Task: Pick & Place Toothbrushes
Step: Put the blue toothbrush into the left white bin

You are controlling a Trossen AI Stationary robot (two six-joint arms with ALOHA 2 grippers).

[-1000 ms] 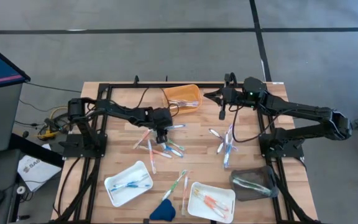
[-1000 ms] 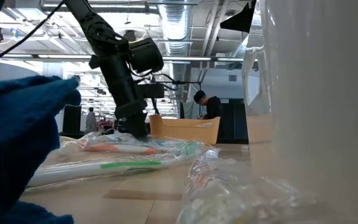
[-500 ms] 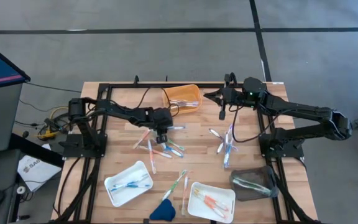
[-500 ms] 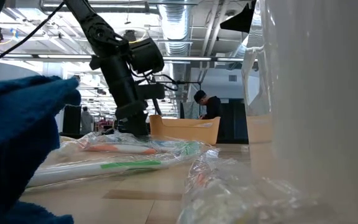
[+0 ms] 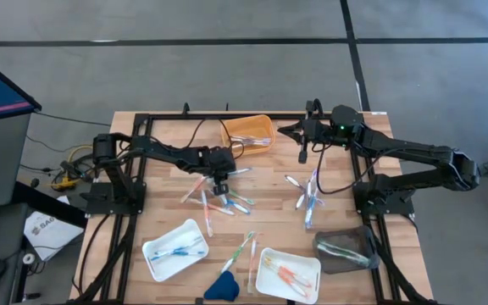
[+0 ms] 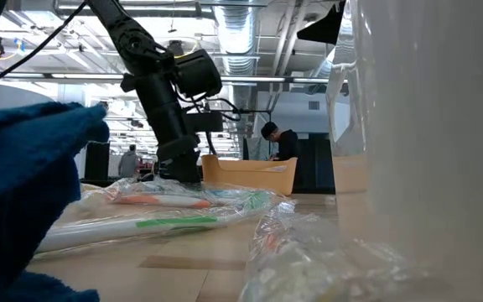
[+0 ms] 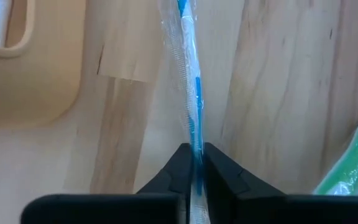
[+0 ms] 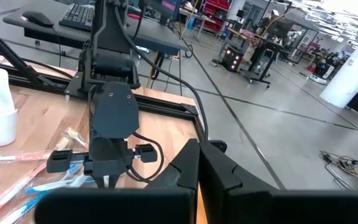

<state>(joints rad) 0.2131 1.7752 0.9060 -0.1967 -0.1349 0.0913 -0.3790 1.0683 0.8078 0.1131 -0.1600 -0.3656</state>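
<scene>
Wrapped toothbrushes (image 5: 214, 203) lie scattered on the wooden table, with a second cluster (image 5: 307, 196) to the right. My left gripper (image 5: 219, 181) (image 7: 196, 152) is low over the table's middle, shut on a blue toothbrush (image 7: 188, 81) (image 5: 238, 173) in a clear wrapper. In the low view it stands behind the wrapped brushes (image 6: 174, 201). My right gripper (image 5: 302, 146) (image 8: 194, 163) hangs shut above the table's far right part and holds nothing. My left gripper pinches the blue toothbrush's wrapped shaft (image 7: 196, 140) between its two fingertips. The fingers slant down from the table's left. The brush lies flat on the wood and runs straight on away from the fingers; how much of it lies behind them is hidden by the gripper.
An orange tray (image 5: 248, 130) stands at the far middle. Near the front edge are a white tray (image 5: 174, 249) with blue brushes, a white tray (image 5: 288, 273) with orange ones and a dark tray (image 5: 344, 250). A dark-blue wedge (image 5: 223, 286) lies between the white trays.
My left gripper has shut on the blue toothbrush without shifting from its place. The brush still lies on the table.
</scene>
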